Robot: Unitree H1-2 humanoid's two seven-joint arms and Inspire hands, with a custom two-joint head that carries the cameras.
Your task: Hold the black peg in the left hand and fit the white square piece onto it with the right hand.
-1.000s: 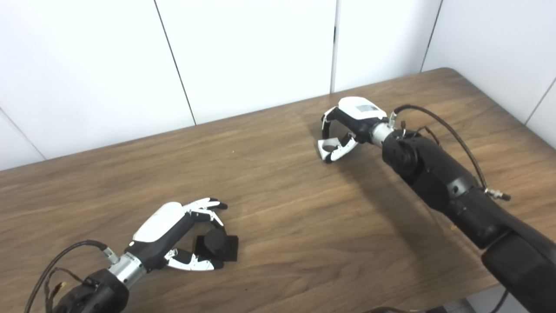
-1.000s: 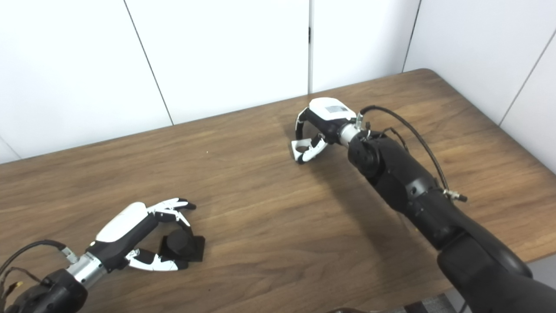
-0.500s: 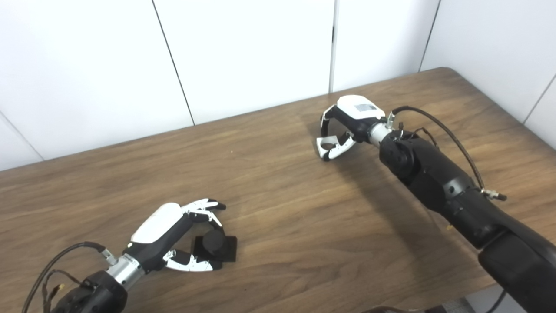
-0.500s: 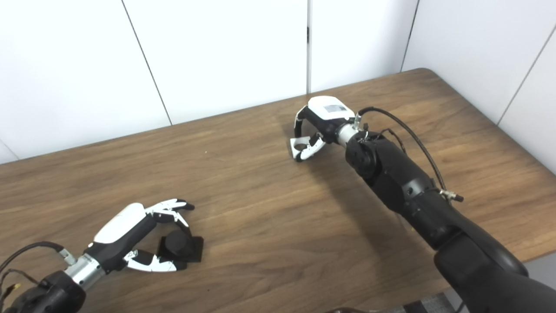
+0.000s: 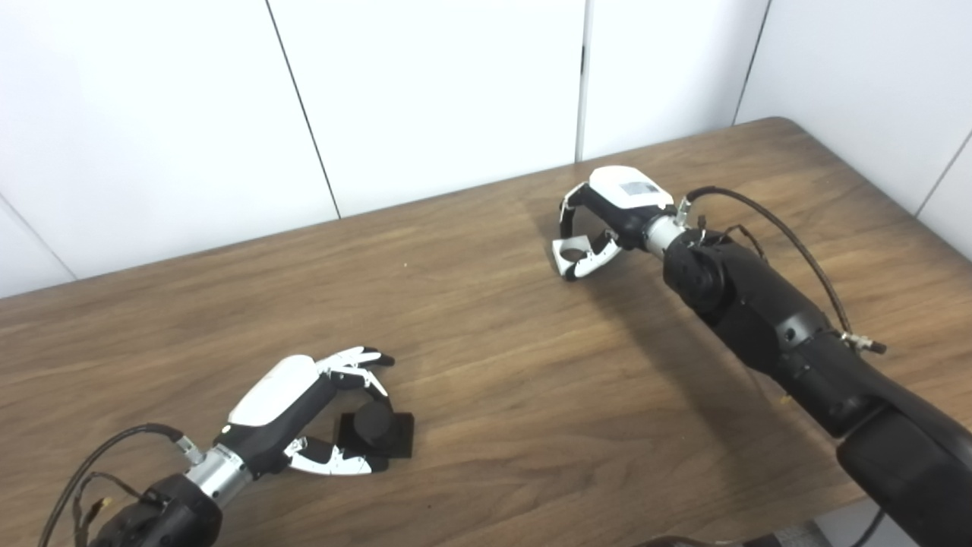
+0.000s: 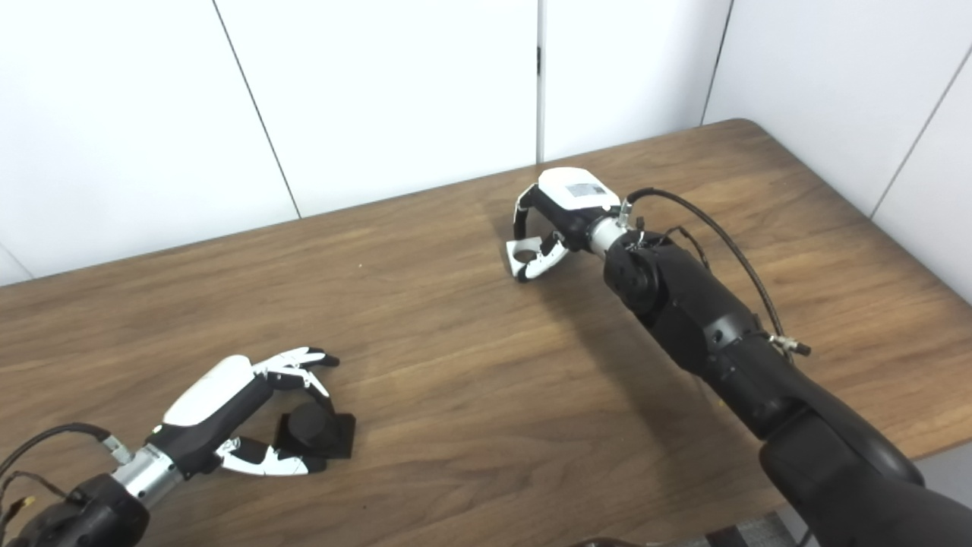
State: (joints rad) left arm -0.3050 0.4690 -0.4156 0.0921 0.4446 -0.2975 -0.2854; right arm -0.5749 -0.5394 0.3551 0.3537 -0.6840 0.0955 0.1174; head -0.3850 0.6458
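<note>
The left hand lies low on the wooden table, its fingers and thumb curled around the black peg (a round post on a square base), which stands on the table; whether the fingers really press it, I cannot tell. The right hand is far across the table, near the back edge, its fingers and thumb closed on the white square piece, which has a round hole.
</note>
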